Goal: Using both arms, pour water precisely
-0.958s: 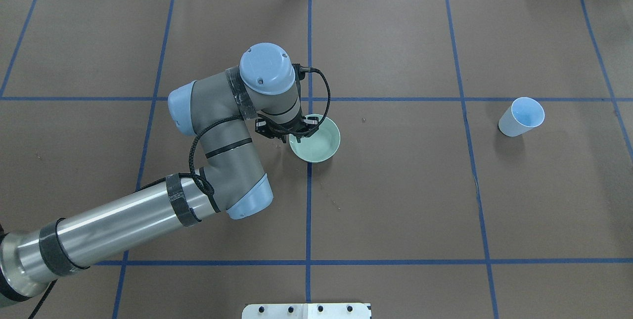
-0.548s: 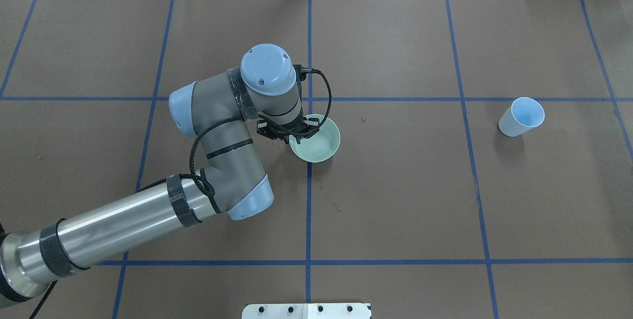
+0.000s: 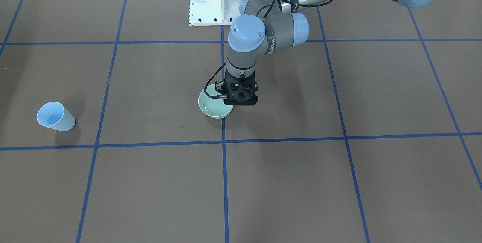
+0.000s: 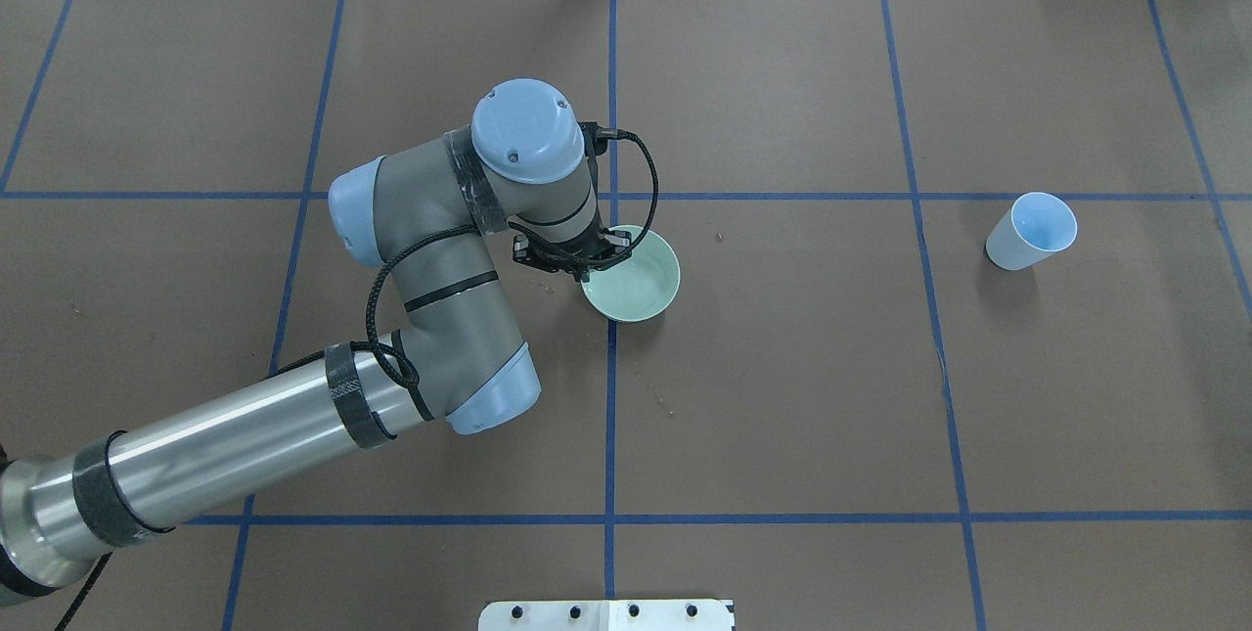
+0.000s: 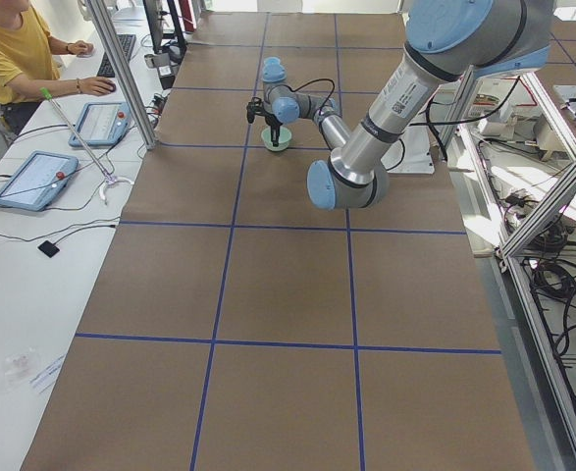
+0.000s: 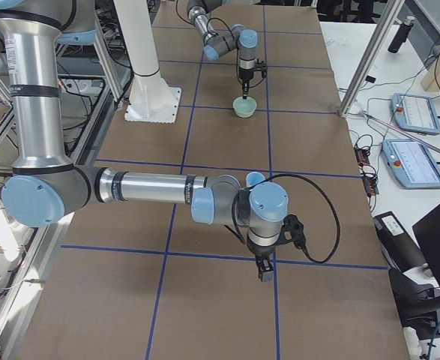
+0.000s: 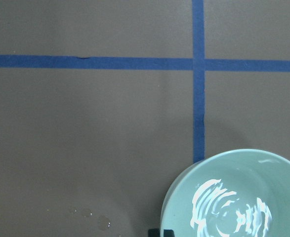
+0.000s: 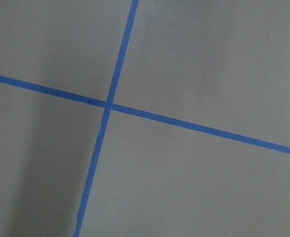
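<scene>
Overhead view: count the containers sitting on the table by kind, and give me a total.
Bowls: 1, the pale green bowl
Cups: 1, the light blue cup
Total: 2

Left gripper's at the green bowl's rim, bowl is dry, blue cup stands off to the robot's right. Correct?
Not dry. The green bowl holds water: white glinting ripples show on its bottom in the left wrist-mounted view. The rest stands: the left gripper is at its rim, and the blue cup stands off to the robot's right.
</scene>
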